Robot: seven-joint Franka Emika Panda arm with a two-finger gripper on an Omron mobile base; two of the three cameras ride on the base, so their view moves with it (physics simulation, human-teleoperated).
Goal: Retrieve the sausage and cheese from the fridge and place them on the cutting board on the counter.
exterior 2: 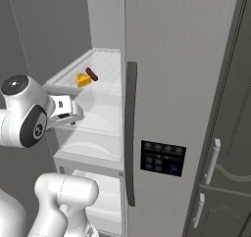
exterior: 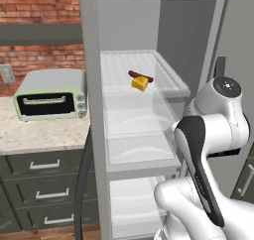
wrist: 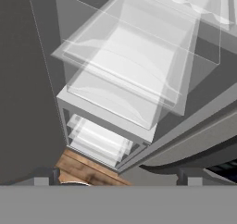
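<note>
The fridge stands open. On its upper translucent shelf a dark red-brown sausage lies just behind a yellow cheese wedge, touching or nearly touching it. From the right side the cheese and sausage sit on the same shelf, above and beyond my hand. My gripper is open with nothing between its fingertips, and it looks down over the lower clear drawers. The beige counter lies left of the fridge. The cutting board is out of view.
A pale green toaster oven stands on the counter against the brick wall. The fridge's shut right door carries a long dark handle and a control panel. Wooden floor lies below the fridge.
</note>
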